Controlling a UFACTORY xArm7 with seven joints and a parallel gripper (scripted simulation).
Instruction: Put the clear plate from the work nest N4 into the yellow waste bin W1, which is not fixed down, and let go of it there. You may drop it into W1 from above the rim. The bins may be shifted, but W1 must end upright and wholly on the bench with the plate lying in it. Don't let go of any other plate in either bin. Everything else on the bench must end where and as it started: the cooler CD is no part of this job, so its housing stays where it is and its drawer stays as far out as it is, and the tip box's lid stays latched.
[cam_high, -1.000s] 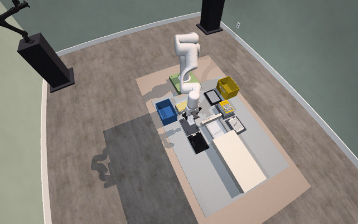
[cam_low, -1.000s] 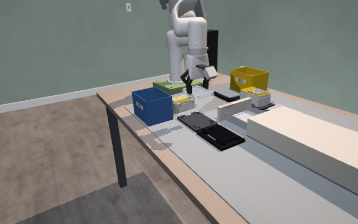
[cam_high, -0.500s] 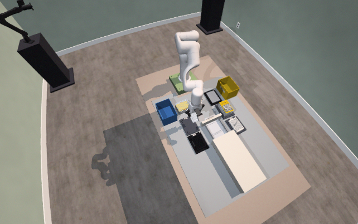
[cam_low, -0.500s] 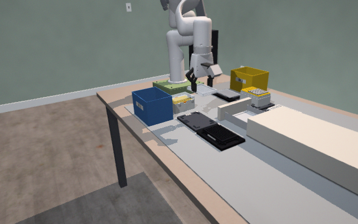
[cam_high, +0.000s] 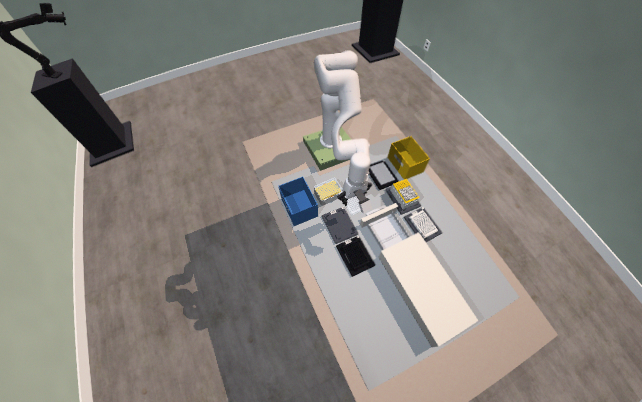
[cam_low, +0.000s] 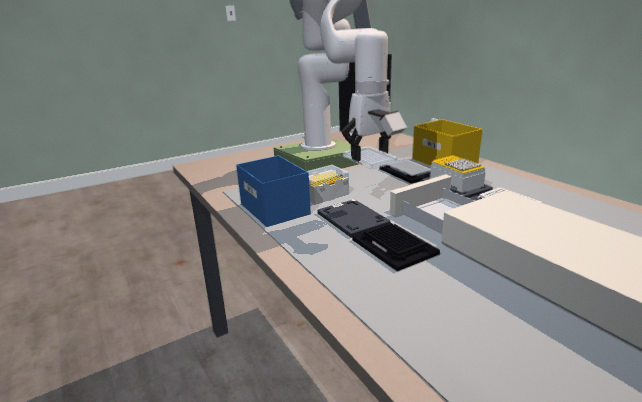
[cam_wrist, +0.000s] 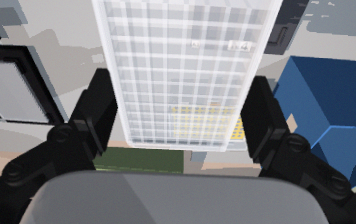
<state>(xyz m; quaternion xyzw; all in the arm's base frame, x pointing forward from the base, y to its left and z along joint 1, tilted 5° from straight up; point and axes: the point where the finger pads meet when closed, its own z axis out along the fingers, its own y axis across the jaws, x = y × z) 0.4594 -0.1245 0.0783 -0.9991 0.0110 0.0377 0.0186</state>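
My gripper (cam_wrist: 180, 89) is shut on the clear plate (cam_wrist: 185, 70), a see-through gridded well plate, and holds it in the air above the bench. In the top and exterior views the gripper (cam_low: 369, 145) and the plate (cam_low: 372, 156) hang between the blue bin and the yellow waste bin W1 (cam_low: 446, 140), well short of W1. From above, the plate (cam_high: 354, 204) is over the bench's near-robot part and W1 (cam_high: 409, 157) stands to its right, upright and open. The empty dark nest (cam_high: 339, 224) lies just in front of the gripper.
A blue bin (cam_high: 298, 200) stands to the left, with a yellow tip box (cam_high: 328, 190) beside it. A grey plate on a nest (cam_high: 383, 173), a yellow rack (cam_high: 405, 193), a black plate (cam_high: 355, 256) and the long cream cooler (cam_high: 427, 287) with its drawer (cam_high: 386, 227) out lie around.
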